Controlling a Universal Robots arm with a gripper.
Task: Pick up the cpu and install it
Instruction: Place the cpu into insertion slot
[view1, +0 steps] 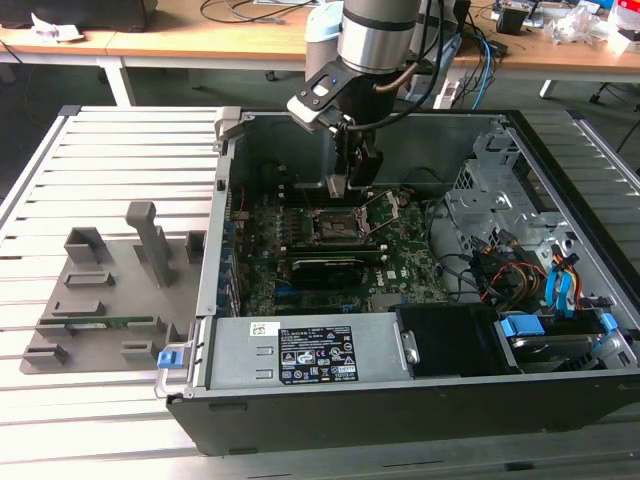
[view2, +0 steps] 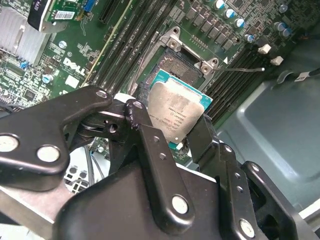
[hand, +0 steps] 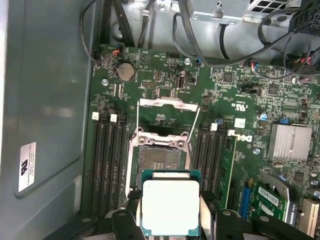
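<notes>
At the exterior view's left, a grey slotted fixture (view1: 100, 290) lies on the slatted table (view1: 120, 140), with a memory stick (view1: 100, 322) resting in one of its grooves. Next comes the open computer case (view1: 215, 200), its green motherboard (view1: 400, 265) lying flat inside. The cpu (view2: 177, 112) (hand: 171, 207) is a flat square chip with a pale silvery metal lid bearing faint print and a thin green rim around it. It hangs over the board at the near edge of the open socket (hand: 159, 160) (view2: 177, 60), not seated in it. The socket's load plate (hand: 167, 103) is swung back and rows of memory slots (hand: 107, 160) flank it. The gripper (view1: 345, 185) (view2: 170, 120) (hand: 171, 210) reaches down from the arm into the case. Its black fingers (view2: 145, 135) are drawn in just to the chip's width and clamped on two opposite edges, leaving the lid bare between them. Towards the exterior view's right sit a metal drive cage (view1: 490, 190) and a tangle of coloured cables (view1: 520, 275).
</notes>
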